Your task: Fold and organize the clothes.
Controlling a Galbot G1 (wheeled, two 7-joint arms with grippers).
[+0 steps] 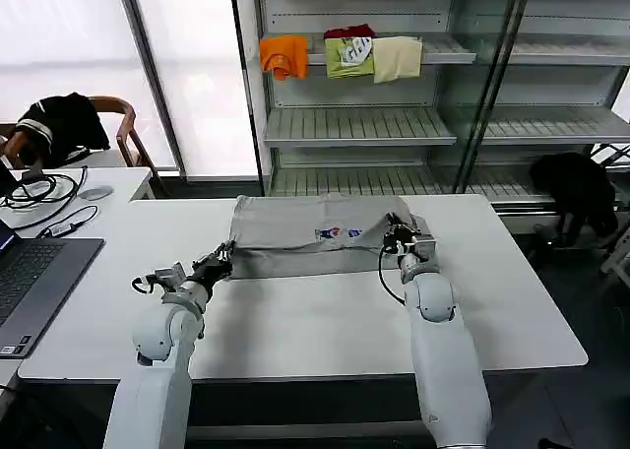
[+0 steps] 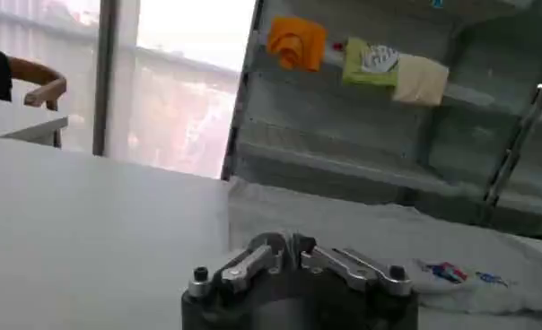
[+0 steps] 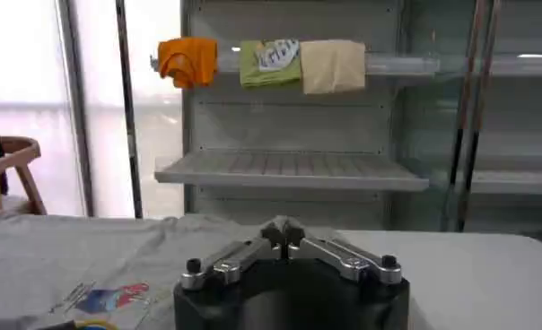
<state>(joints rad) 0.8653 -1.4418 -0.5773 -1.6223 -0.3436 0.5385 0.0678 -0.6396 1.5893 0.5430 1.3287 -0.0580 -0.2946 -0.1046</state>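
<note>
Your grey shirt [image 1: 320,234] lay partly folded across the far middle of the white table [image 1: 325,321], its small coloured print [image 1: 338,234] facing up near the middle. Your left gripper [image 1: 219,262] sat at the shirt's near left corner, fingers drawn together; whether they pinched cloth could not be told. Your right gripper [image 1: 397,238] rested on the shirt's right edge, to the right of the print, fingers likewise closed together. A laptop [image 1: 34,282] sat on the desk at far left.

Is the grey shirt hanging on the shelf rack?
No, the shirt lies on the white table, between both grippers.
</note>
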